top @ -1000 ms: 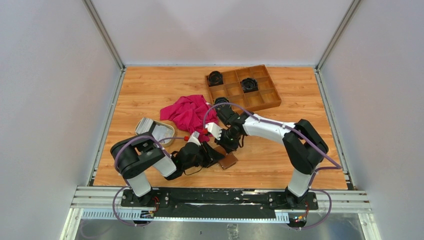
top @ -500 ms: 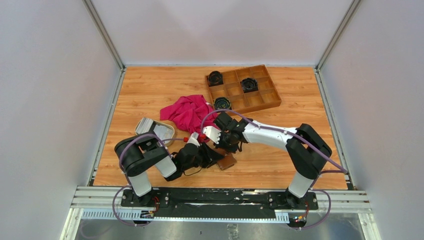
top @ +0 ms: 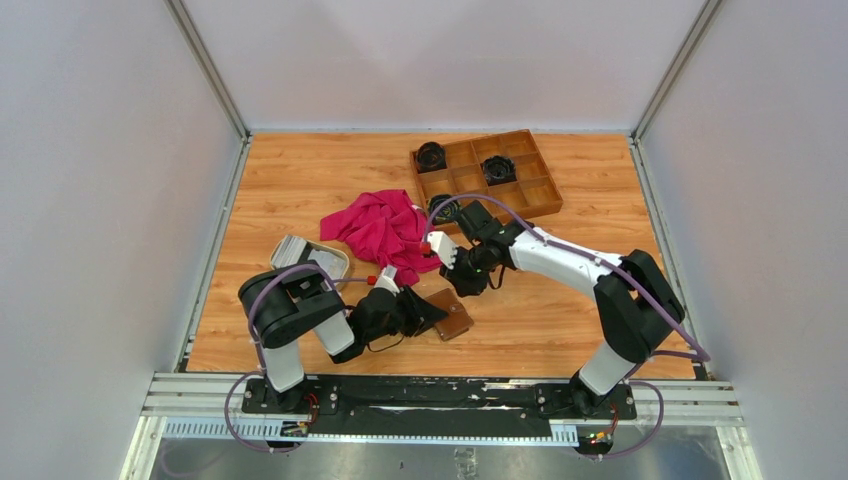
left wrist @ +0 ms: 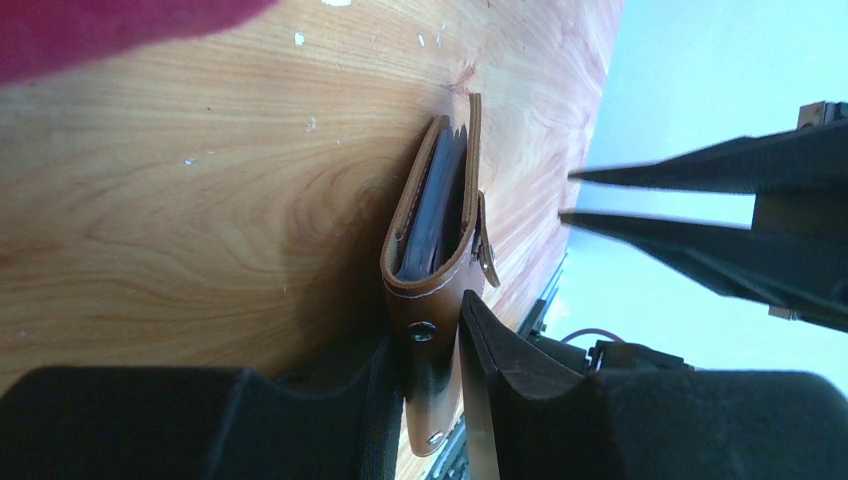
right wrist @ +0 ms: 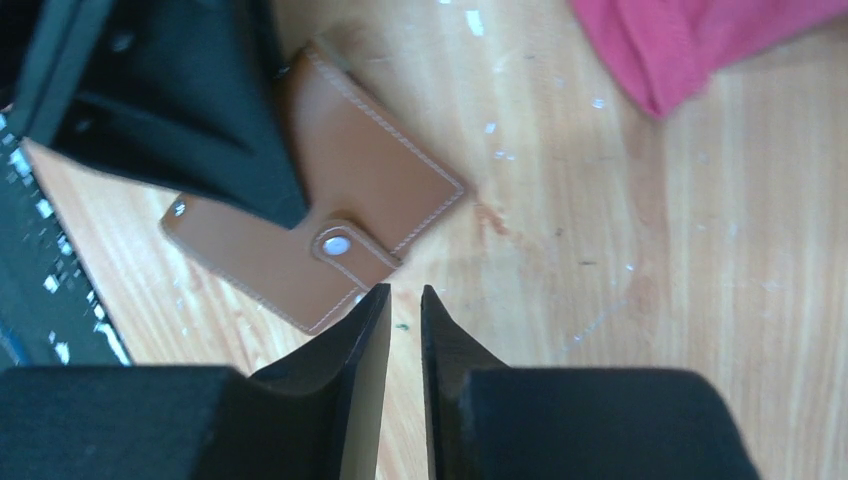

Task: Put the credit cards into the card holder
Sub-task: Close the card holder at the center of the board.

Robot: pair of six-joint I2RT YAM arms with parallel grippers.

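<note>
Left jaws grip the card holder; right jaws seemingly barely parted, empty.

Robot lab cell: white panel walls, aluminium rail, wooden tabletop.

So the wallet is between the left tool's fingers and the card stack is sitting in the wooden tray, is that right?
Not quite. The wallet is between the left tool's fingers, but the card stack sits in the cream dish, not the wooden tray. The top view shows it.
</note>
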